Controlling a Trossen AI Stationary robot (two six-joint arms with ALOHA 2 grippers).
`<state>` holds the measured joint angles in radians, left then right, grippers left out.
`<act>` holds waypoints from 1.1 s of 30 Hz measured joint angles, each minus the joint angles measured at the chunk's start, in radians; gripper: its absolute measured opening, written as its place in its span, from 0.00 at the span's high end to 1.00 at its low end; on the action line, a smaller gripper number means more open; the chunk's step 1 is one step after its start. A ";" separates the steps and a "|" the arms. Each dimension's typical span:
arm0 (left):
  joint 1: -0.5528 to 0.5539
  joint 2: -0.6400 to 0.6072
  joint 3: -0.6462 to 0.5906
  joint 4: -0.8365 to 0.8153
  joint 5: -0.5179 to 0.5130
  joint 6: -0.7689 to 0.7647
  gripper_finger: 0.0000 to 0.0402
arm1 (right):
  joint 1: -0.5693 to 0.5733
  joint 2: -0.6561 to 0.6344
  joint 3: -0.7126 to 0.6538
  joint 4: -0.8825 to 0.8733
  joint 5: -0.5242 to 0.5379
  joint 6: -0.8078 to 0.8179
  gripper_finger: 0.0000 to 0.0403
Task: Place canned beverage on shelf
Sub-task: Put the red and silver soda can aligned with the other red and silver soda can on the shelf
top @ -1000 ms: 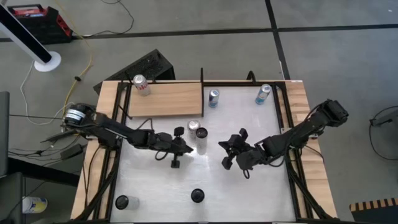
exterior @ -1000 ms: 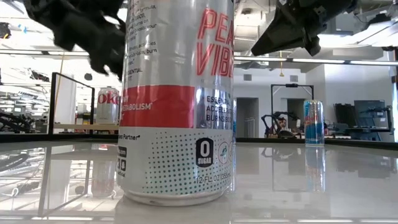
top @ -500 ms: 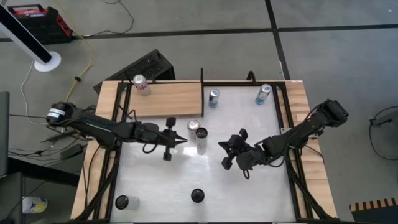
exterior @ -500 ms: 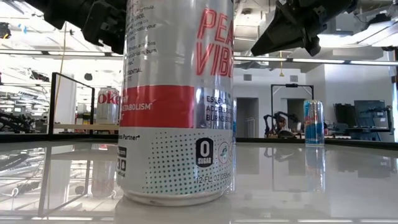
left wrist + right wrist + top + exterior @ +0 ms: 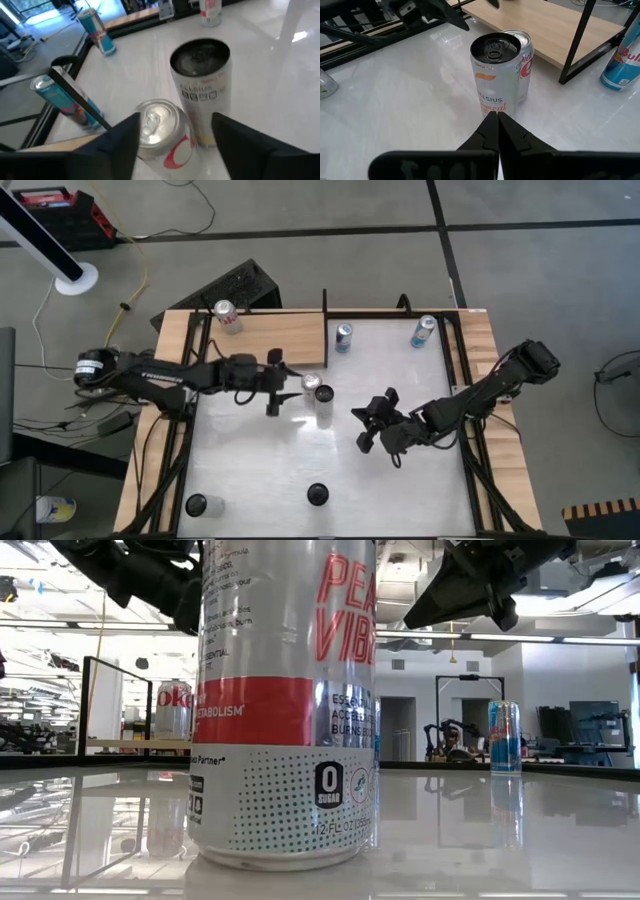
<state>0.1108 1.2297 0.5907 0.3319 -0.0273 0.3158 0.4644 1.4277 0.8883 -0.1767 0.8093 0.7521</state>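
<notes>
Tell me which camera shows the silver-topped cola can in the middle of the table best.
The left wrist view: the cola can sits close, between the left pincer's open fingers. The right wrist view shows it half hidden behind the taller black-topped can. The high view shows only its top; the low view hides it.
</notes>
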 joint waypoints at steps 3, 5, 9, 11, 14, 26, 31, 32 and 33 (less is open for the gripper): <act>0.028 0.000 0.000 0.027 0.044 -0.019 0.28 | 0.000 0.000 0.000 0.000 0.000 0.000 0.95; 0.041 0.000 0.000 0.033 0.066 -0.021 0.21 | -0.001 0.000 0.000 0.001 0.000 0.000 0.95; 0.060 0.000 0.000 0.034 0.067 -0.064 0.11 | -0.001 0.000 0.000 0.002 0.001 0.000 0.95; 0.067 0.002 0.000 0.035 0.068 -0.079 0.09 | -0.001 0.000 0.000 0.003 0.001 0.000 0.95; 0.072 0.044 0.000 0.081 0.082 -0.085 0.08 | -0.001 0.000 0.000 0.007 0.002 0.000 0.95; 0.125 0.205 0.001 0.276 0.185 -0.083 0.08 | 0.000 0.000 0.000 0.004 0.003 -0.001 0.95; 0.152 0.250 0.001 0.298 0.217 -0.108 0.08 | 0.000 0.000 0.000 0.006 0.003 -0.014 0.95; 0.157 0.262 0.001 0.299 0.222 -0.113 0.08 | 0.000 0.000 0.000 0.005 0.002 -0.011 0.95; 0.161 0.272 0.001 0.299 0.231 -0.120 0.08 | 0.000 0.000 0.000 0.006 0.002 -0.004 0.95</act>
<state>0.2723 1.5019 0.5919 0.6313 0.2037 0.1961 0.4648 1.4277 0.8883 -0.1706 0.8110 0.7478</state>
